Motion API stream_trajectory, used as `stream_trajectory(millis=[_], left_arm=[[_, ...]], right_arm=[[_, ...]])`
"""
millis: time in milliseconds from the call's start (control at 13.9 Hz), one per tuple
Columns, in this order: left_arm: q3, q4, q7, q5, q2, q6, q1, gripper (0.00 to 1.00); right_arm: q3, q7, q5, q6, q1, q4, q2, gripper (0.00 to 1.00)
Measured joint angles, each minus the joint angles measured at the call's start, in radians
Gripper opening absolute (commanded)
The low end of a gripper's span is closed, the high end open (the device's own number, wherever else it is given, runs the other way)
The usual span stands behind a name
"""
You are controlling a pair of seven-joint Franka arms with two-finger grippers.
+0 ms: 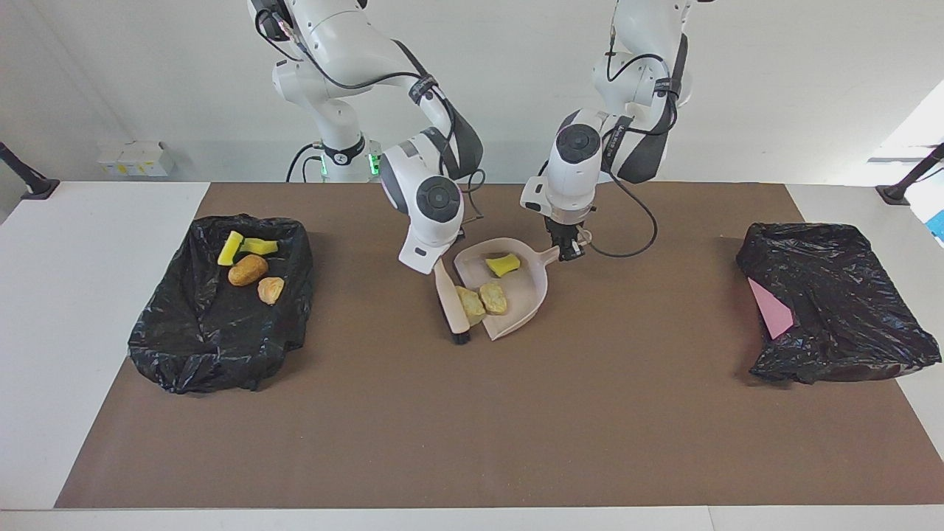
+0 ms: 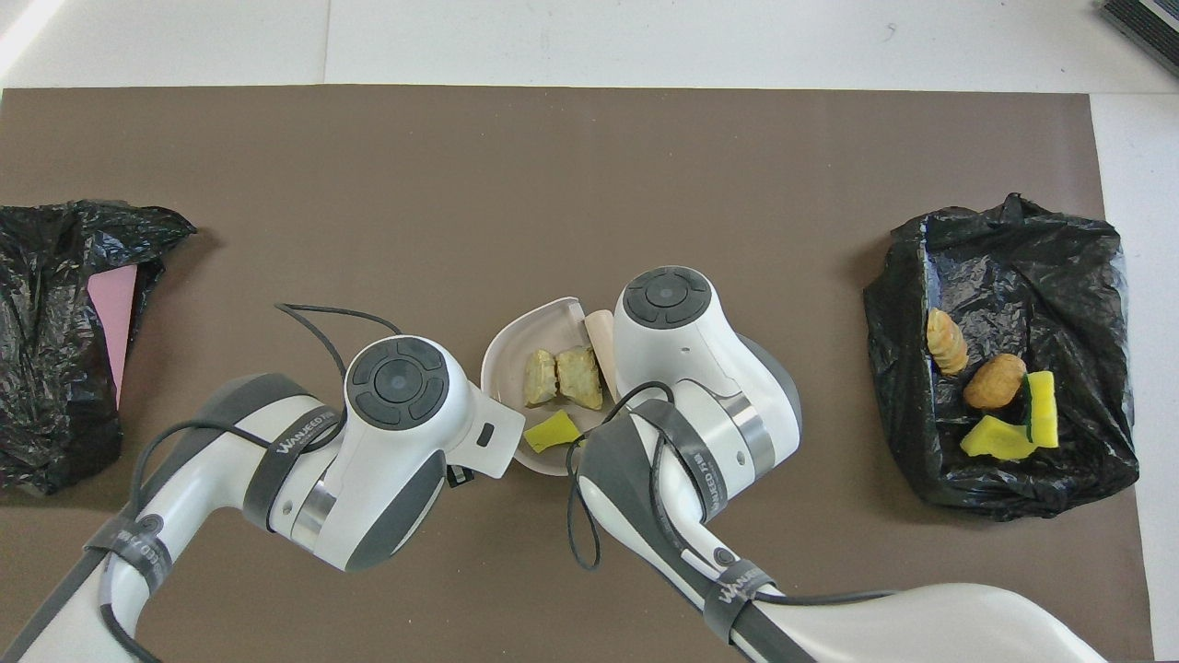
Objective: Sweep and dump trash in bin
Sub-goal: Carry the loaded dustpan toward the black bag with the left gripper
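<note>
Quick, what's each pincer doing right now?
Left pincer: shut on the dustpan handle.
Right pincer: holds the brush at the dustpan's mouth; its fingers are hidden.

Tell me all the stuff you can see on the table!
Mat: one, brown, covers the middle of the white table.
Dustpan: one, beige, mid-table, handle toward the robots.
Scraps in dustpan: three; two pale yellow lumps, one yellow-green chunk.
Brush: one, beige with black bristles, beside the dustpan, against the nearest lump.
Bin with scraps: one, black bag, right arm's end.
Scraps in that bin: four; two yellow, two tan-brown.
Second bin: one, black bag with pink showing, left arm's end.
Left gripper: at the dustpan handle.
Right gripper: at the brush's top.
</note>
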Motion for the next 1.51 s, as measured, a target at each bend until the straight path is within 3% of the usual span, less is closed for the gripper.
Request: stream_trajectory(millis=[432,647,863,1007,1223,1510], left_arm=[[0.007,-0.029,0.043,0.000,0.005,0.099,0.028,0.00],[0.011,-0.026,0.147,-0.013,0.015,0.129,0.107,0.00],[0.015,-0.013,0.291,-0.045,0.016,0.133,0.208,0.00],[0.016,0.011,0.385,-0.059,0.016,0.121,0.274,0.00],[0.018,0.107,0.496,-0.061,0.017,0.009,0.362,0.00],[0.023,0.274,0.615,-0.072,0.015,-0.186,0.459,0.00]], right_arm=[[0.011,0.036,0.023,-0.085,0.014,0.003,-0.057,0.00],[0.020,0.047,0.033,-0.139,0.017,0.002,-0.131,0.00],[0.028,0.208,0.052,-0.143,0.055,-0.012,-0.167,0.00],[0.030,0.301,0.101,-0.087,0.090,-0.055,-0.186,0.00],[0.034,0.426,0.187,0.111,0.157,-0.217,-0.260,0.00],[0.036,0.560,0.204,0.170,0.261,-0.350,-0.330,0.00]])
